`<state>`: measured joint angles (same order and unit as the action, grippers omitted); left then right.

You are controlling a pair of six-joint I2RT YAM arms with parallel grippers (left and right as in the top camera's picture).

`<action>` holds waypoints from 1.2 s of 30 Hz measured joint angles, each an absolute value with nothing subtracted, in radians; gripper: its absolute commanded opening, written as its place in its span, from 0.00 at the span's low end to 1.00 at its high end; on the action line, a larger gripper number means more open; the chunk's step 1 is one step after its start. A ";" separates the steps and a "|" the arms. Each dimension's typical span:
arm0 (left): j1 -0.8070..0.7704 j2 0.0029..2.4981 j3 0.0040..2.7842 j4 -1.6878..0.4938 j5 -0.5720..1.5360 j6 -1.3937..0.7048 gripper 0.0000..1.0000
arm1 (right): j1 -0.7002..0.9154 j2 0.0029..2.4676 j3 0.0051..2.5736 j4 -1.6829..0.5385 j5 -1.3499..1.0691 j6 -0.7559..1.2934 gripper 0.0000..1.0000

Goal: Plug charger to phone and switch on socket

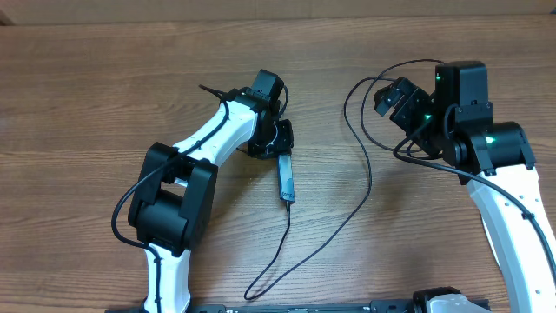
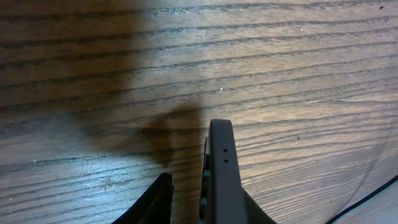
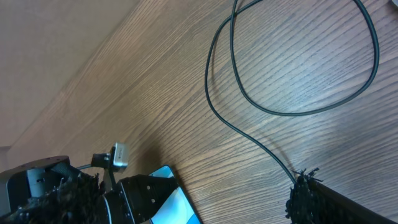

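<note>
Step, as judged: seating charger (image 1: pixel 370 178) tip in phone (image 1: pixel 286 178). Phone on edge, middle of worktop (image 1: pixel 104 78); left pincer (image 1: pixel 280 149) at its 12 o'clock end, narrowed, seemingly pinching it. Cable meets phone's 6 o'clock end; seating unclear. Right pincer (image 1: pixel 388 94) at 2 o'clock, spread wide, empty. No socket in view. Hold phone rigid; push tip straight along its length.

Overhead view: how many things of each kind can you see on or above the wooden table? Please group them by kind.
Robot arms: 2 (left arm, right arm)
Phone: 1, the phone with a lit blue screen
Cable: 1, the black charger cable looping across the table
Total: 4
</note>
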<state>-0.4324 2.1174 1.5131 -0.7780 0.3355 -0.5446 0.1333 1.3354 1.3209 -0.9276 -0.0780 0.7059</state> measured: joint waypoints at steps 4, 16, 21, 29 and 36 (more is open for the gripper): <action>-0.432 2.117 1.513 -0.778 0.336 -0.544 0.27 | 0.133 1.335 1.321 -0.928 -0.078 0.706 1.00; -0.432 2.117 1.513 -0.778 0.336 -0.545 0.26 | 0.133 1.335 1.321 -0.928 -0.078 0.706 1.00; -0.432 2.117 1.513 -0.778 0.336 -0.545 0.26 | 0.133 1.335 1.321 -0.928 -0.078 0.706 1.00; -0.432 2.117 1.513 -0.778 0.336 -0.545 0.29 | 0.133 1.335 1.321 -0.928 -0.078 0.706 1.00; -0.432 2.117 1.513 -0.781 0.336 -0.548 0.40 | 0.133 1.335 1.321 -0.928 -0.078 0.706 1.00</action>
<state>-0.4324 2.1174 1.5131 -0.7807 0.3359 -0.5476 0.1333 1.3354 1.3209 -0.9283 -0.0784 0.7059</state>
